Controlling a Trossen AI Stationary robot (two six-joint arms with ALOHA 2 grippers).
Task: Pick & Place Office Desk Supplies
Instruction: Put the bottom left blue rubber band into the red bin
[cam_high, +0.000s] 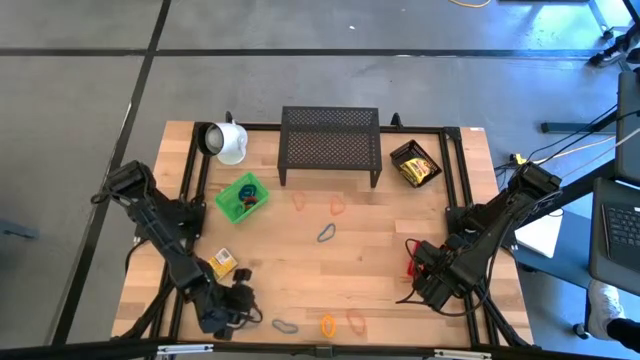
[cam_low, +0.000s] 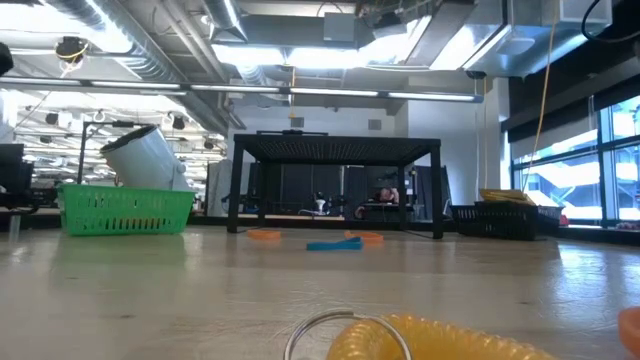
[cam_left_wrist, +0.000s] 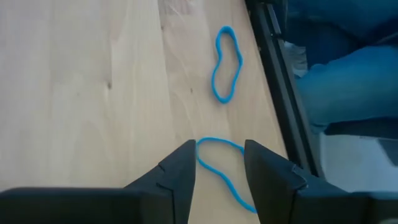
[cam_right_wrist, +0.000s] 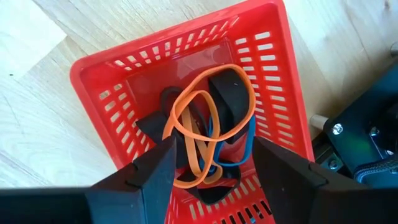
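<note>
At the near edge: 2 blue loops under the left end effector (cam_left_wrist: 217, 163), fingers spread.
Nearest, the open fingers straddle 1 blue loop (cam_left_wrist: 219, 167) lying flat on the surface (cam_left_wrist: 93, 93); a 2nd blue loop (cam_left_wrist: 226, 63) lies just beyond, close to the black frame rail (cam_left_wrist: 273, 74). Risk, as I judge it: a loop this thin may slide under the fingertips on closing, or get nudged toward the rail. Right end effector (cam_right_wrist: 214, 152), also spread, hangs over the red basket (cam_right_wrist: 273, 68) holding orange loops (cam_right_wrist: 205, 118), blue and black; these could snag and lift out. Farther off, loops lie mid-surface (cam_high: 326, 233); yellow boxes sit in the black tray (cam_high: 416, 164).
</note>
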